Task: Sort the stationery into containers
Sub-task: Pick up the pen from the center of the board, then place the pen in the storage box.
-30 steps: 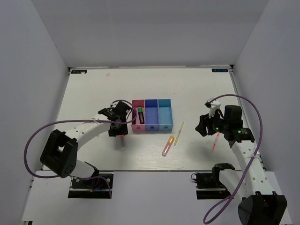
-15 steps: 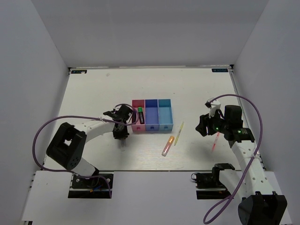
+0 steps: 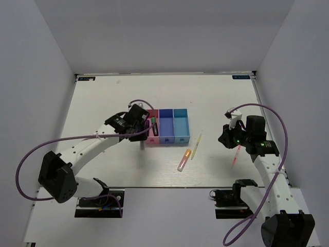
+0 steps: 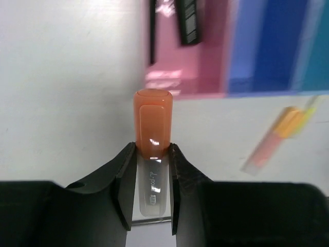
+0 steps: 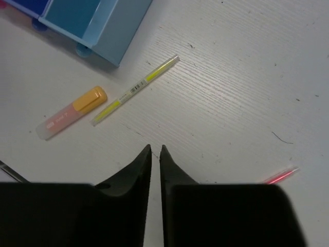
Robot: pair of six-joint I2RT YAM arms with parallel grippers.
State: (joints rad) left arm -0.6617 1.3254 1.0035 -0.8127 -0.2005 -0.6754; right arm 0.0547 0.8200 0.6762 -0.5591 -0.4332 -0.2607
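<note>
My left gripper [image 4: 152, 150] [image 3: 141, 137] is shut on an orange-capped clear highlighter [image 4: 152, 121], held above the table just in front of the pink bin [image 4: 205, 69] [image 3: 147, 140]. A green-capped dark marker [image 3: 154, 126] lies in that bin. The blue bin [image 3: 166, 138] and the teal bin [image 3: 181, 138] adjoin it on the right. A second orange-tipped highlighter [image 3: 184, 160] [image 5: 72, 113] and a thin yellow pen [image 3: 196, 146] [image 5: 136, 90] lie in front of the bins. My right gripper [image 5: 156, 148] [image 3: 226, 139] is shut on nothing. A thin pink pen [image 5: 280, 176] [image 3: 236, 154] lies on the table just to its right.
The table's near edge [image 3: 169, 186] runs below the loose highlighter. White enclosure walls [image 3: 46, 77] stand on three sides. Purple cables [image 3: 280, 123] loop off both arms.
My left gripper has closed on the highlighter on the table and lifted it toward the pink bin. My right gripper has gone from open to shut in place.
</note>
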